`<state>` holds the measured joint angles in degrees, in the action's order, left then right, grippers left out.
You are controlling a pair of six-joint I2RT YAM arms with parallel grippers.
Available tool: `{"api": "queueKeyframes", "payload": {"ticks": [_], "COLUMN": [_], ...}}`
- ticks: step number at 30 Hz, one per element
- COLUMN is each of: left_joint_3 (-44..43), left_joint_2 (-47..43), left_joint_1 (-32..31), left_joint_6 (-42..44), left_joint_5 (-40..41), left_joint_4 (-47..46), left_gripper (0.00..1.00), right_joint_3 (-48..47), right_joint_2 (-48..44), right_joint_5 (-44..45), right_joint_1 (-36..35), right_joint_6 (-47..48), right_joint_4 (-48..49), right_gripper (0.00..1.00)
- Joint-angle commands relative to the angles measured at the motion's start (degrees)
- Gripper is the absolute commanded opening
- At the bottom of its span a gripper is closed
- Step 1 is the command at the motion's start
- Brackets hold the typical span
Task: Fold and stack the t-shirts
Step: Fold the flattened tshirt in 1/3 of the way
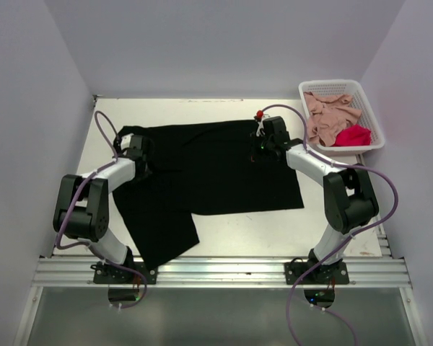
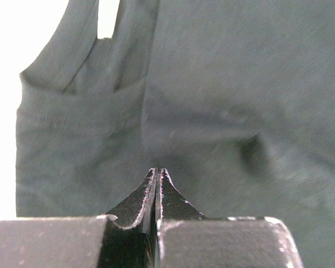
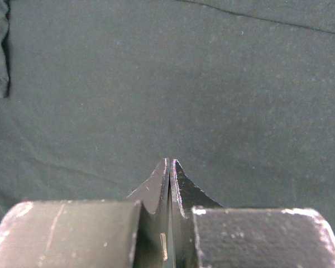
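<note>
Cloth lies directly under both grippers: the black t-shirt (image 1: pixel 216 169) is spread on the table (image 1: pixel 274 231), its long axis running left to right, with one flap trailing toward the near left edge. The left gripper (image 1: pixel 139 149) sits over the shirt's left end, beside a sleeve seam, and the right gripper (image 1: pixel 262 144) sits over its far right part, close to the far edge. Both are clenched tight, jaws pressed together, with no cloth visibly pinched between them. Each arm is nearest its own end, so a fold would likely start from those two spots. Counted: one black shirt on the table, and a pink shirt (image 1: pixel 328 115) and a red shirt (image 1: pixel 353 135) bunched in the single white basket (image 1: pixel 335 85) at the far right, well apart from the black one. Whether the pink heap is more than one shirt I cannot tell.
</note>
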<state>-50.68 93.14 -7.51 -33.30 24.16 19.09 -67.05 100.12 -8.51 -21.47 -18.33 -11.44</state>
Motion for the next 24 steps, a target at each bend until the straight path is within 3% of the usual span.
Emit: {"api": "queueKeyframes", "payload": {"ticks": [1, 18, 24], "left_joint_3": [-4.8, -14.2, -11.1], "left_joint_2": [1.2, 8.1, 1.3], "left_joint_1": [0.5, 2.5, 2.4], "left_joint_6": [1.0, 2.8, 2.4], "left_joint_5": [1.0, -0.1, -2.5], "left_joint_4": [-3.4, -1.4, -2.4], "left_gripper": [0.0, 0.0, 0.0], "right_joint_3": [-1.5, -1.7, -1.5], "right_joint_2": [0.6, 1.0, 1.0], "right_joint_5": [0.4, 0.9, 0.8], "right_joint_1": [-0.5, -0.5, -0.5], "right_joint_6": [1.0, 1.5, 1.5], "right_joint_4": [-0.2, -0.5, -0.3], "right_gripper": [0.0, 0.0, 0.0]}}
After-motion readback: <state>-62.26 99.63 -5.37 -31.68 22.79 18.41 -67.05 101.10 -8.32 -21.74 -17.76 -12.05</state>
